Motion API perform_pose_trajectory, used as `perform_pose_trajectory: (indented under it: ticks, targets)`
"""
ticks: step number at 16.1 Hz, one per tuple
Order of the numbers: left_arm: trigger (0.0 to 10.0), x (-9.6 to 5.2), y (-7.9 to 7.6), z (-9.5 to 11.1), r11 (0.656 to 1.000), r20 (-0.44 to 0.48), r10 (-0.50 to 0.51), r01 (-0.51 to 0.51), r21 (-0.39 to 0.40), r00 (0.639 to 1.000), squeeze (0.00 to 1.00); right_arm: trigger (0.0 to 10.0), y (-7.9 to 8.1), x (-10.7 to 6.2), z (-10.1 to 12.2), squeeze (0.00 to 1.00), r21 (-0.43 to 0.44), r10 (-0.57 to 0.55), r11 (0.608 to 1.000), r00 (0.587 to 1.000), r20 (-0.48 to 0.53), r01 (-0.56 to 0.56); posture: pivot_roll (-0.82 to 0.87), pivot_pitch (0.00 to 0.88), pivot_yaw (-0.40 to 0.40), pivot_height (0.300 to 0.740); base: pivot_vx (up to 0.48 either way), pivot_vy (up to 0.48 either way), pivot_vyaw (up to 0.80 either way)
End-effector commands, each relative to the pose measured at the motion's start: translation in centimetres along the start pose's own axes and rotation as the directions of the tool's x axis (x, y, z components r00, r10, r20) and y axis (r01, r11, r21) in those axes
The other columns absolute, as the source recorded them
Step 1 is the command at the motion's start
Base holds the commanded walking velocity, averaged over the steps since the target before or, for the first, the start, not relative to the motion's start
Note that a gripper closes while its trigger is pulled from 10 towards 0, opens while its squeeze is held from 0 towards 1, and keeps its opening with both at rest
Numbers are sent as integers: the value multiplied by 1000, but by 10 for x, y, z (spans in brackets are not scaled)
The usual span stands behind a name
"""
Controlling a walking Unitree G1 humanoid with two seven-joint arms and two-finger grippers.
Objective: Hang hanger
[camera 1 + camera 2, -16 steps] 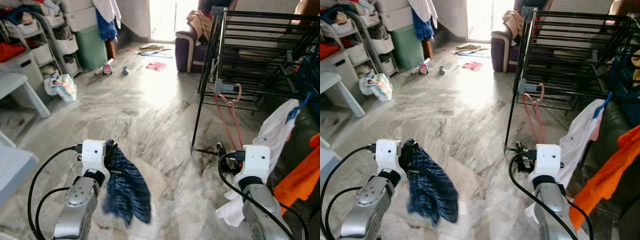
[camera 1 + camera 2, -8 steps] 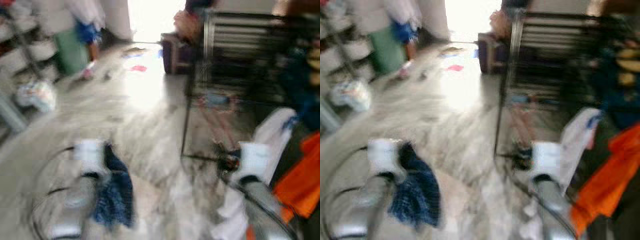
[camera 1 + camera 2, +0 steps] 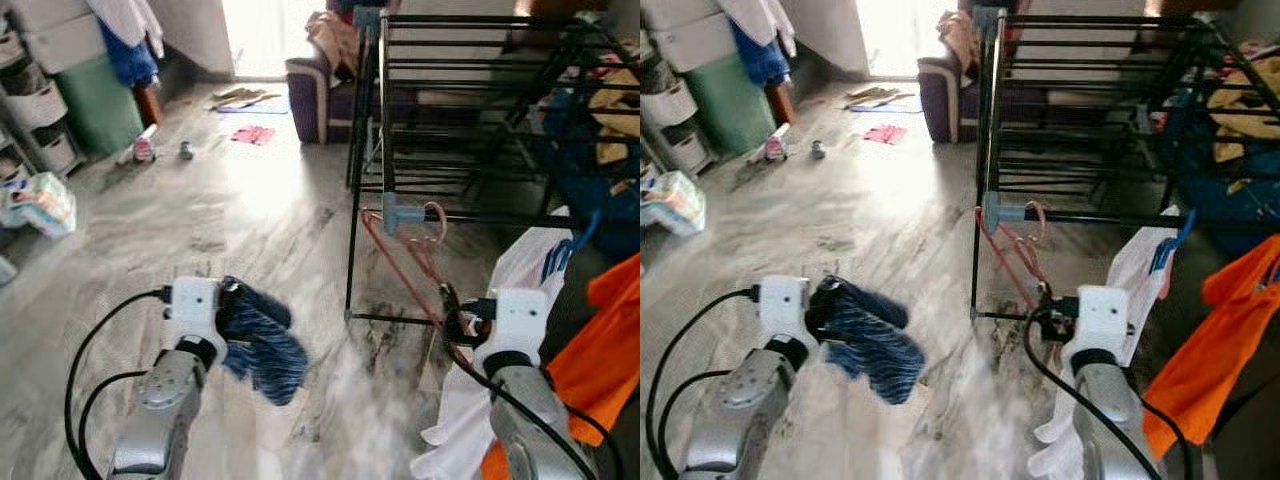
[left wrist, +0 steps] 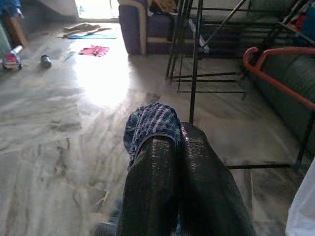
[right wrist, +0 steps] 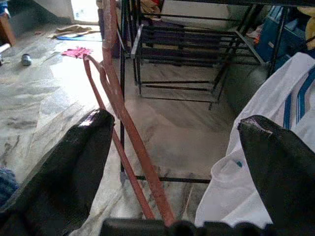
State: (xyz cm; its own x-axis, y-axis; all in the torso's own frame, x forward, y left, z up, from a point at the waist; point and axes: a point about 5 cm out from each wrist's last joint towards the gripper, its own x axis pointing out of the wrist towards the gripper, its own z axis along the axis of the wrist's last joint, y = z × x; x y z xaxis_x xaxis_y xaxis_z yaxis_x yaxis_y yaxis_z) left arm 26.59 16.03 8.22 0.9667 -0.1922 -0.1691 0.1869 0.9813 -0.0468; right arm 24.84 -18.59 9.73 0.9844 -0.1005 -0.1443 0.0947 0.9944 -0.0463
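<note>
A pink-red hanger [image 3: 405, 250] has its hook over a low rail of the black drying rack [image 3: 380, 120], beside a grey joint [image 3: 400, 213]. Its legs slant down to my right gripper [image 3: 445, 305]. In the right wrist view the hanger [image 5: 133, 147] passes between the fingers [image 5: 83, 152], close to one of them, and the right gripper [image 5: 172, 120] stands wide open. My left gripper [image 3: 228, 300] is shut on a blue plaid cloth [image 3: 265, 345], which hangs over the marble floor. In the left wrist view the cloth [image 4: 150, 120] bulges past the closed fingertips.
A white cloth [image 3: 520, 270] and an orange garment [image 3: 600, 350] hang at the right, close to my right arm. A purple armchair [image 3: 320, 85] stands behind the rack. A green bin [image 3: 95, 100], shelves and a plastic bag [image 3: 40, 205] line the left. Small items [image 3: 252, 133] litter the far floor.
The camera has swung towards the rack, with blur in between, so the rack stands nearer and more central. The blue cloth has swung out sideways. The hanger stays hooked on the rail.
</note>
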Motion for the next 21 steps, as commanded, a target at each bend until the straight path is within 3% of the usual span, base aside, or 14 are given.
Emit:
perform_pose_trajectory:
  ticks: [1, 2, 3, 6, 11, 15, 17, 18, 19, 21]
  targets:
    - [10000, -2, 7, 1, 999, -4, 29, -29, 18, 1000, 0, 10000, 6, -2, -6, 0, 0, 56, 998, 997, -52, -56, -38, 7, 13, 740, 0, 0, 0]
    - [10000, -1, 7, 1, 999, -4, 28, -28, 19, 1000, 0, 10000, 9, -2, -9, 0, -31, 93, 995, 993, -73, -95, -39, 8, 13, 740, 0, 0, 0]
    - [10000, -1, 7, 1, 999, -6, 26, -26, 21, 1000, 0, 10000, 11, -3, -10, 0, 3, 137, 991, 987, -86, -137, -39, 10, 14, 740, 0, 0, 0]
    - [10000, 0, 8, 1, 999, -11, 29, -28, 25, 1000, 0, 10000, 9, 3, -10, 0, -16, 170, 985, 980, -108, -173, -37, 11, 16, 740, 0, 0, 0]
    - [10000, -1, 8, 1, 999, -26, 19, -18, 27, 999, 0, 10000, -24, 38, -1, 0, -187, 162, 964, 976, -143, -187, -14, 13, 17, 740, 0, 0, 0]
    - [10000, 0, 8, 0, 1000, -37, 11, -9, 30, 999, 0, 10000, -31, 48, 0, 0, -217, 192, 951, 970, -151, -222, -6, 11, 19, 740, 0, 0, 0]
    - [10000, 0, 8, 0, 999, -44, 1, 0, 33, 999, 0, 10000, -33, 60, -3, 0, -216, 269, 926, 943, -194, -308, 1, 11, 21, 740, 0, 0, 0]
    - [10000, 0, 8, 0, 999, -46, 1, 1, 35, 999, 0, 2275, -37, 62, -6, 0, -212, 285, 920, 934, -216, -330, 10, 10, 17, 740, 0, 0, 0]
    - [10000, -1, 9, 0, 999, -47, 4, -2, 36, 999, 0, 0, -42, 63, -10, 0, -205, 288, 919, 928, -235, -337, 15, 10, 15, 740, 0, 0, 0]
    - [10000, -3, 10, 0, 999, -51, 9, -7, 38, 999, 0, 0, -45, 64, -14, 0, -172, 293, 925, 923, -248, -339, 19, 13, 13, 740, 0, 0, 0]
